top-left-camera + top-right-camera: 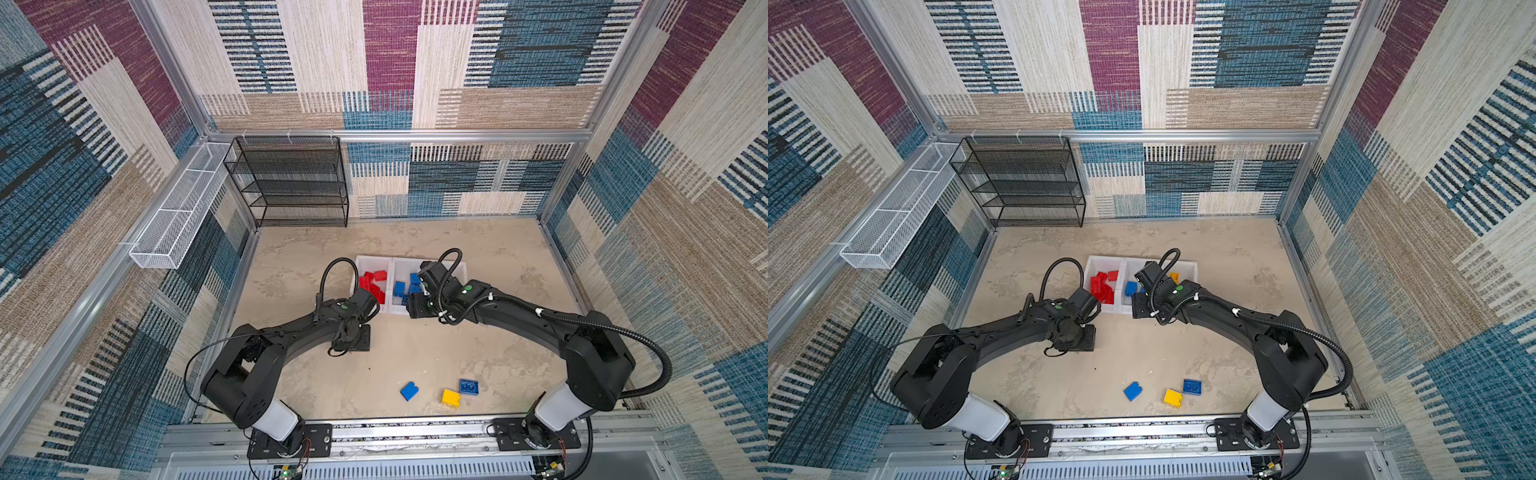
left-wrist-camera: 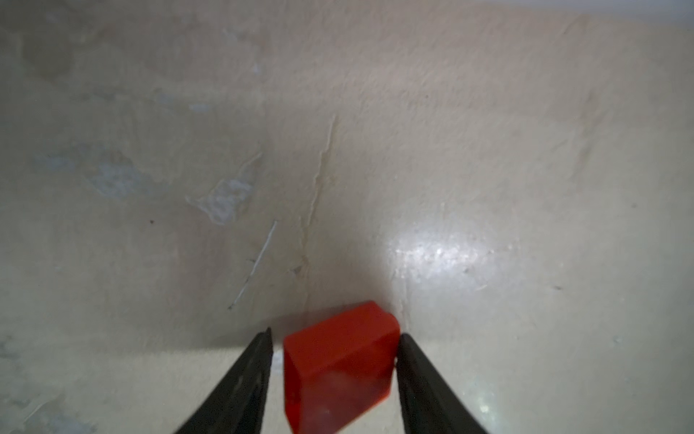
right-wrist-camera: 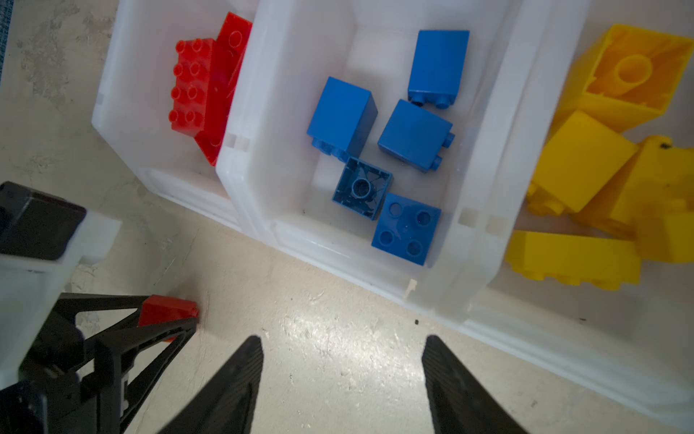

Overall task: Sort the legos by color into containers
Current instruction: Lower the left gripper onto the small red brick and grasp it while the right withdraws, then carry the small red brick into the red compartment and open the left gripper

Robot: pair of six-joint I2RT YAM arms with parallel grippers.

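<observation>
Red brick (image 2: 338, 368) sits between the tips of our left gripper (image 2: 335, 333), one finger touching it, a thin gap at the other, so we cannot tell if it is clamped; that arm bends at the elbow, wrist turned down just before the white bins (image 1: 392, 261). Our right arm curls toward the middle, the right gripper (image 3: 341, 375) empty, fingers apart, low before the bins' front rim. Three loose bricks (image 1: 451, 397) lie near the tabletop's (image 1: 478, 257) front edge.
</observation>
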